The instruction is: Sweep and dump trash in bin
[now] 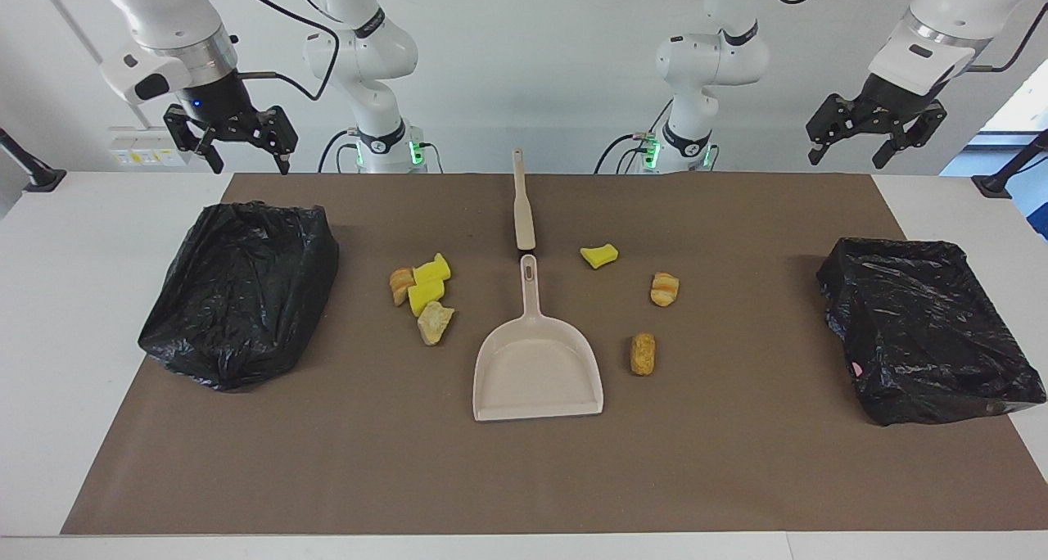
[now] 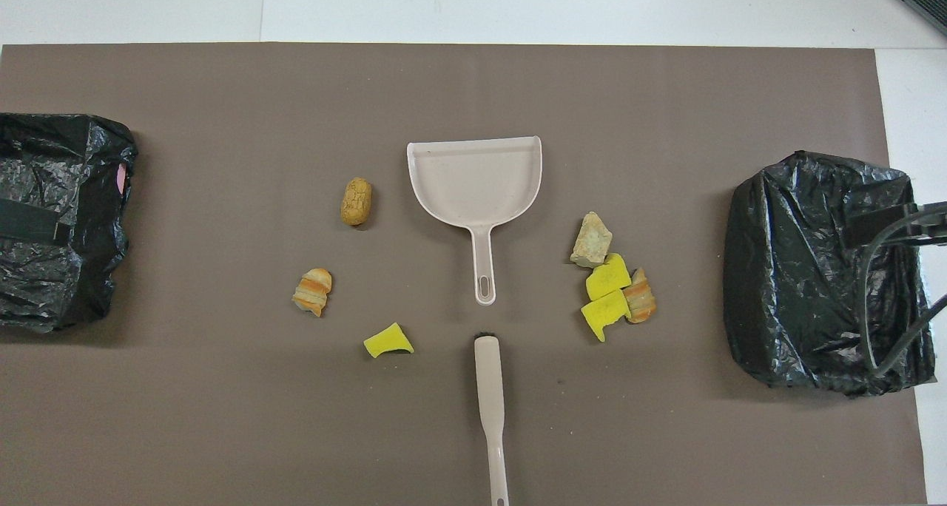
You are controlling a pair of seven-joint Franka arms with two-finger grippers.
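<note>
Waiting with everything left: left gripper [image 1: 874, 141] and right gripper [image 1: 241, 146] raised, agape, empty; below them brush [image 1: 522, 208], dustpan [image 1: 536, 363] untouched, trash [image 1: 426, 291] unswept.

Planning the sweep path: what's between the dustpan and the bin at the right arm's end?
Four trash pieces in a cluster: two yellow sponge bits, two tan lumps. They sit between the dustpan and that bin on the brown mat, clearest in the overhead view.

A brown mat [image 1: 737, 478] covers the white table [image 1: 65, 339].
</note>
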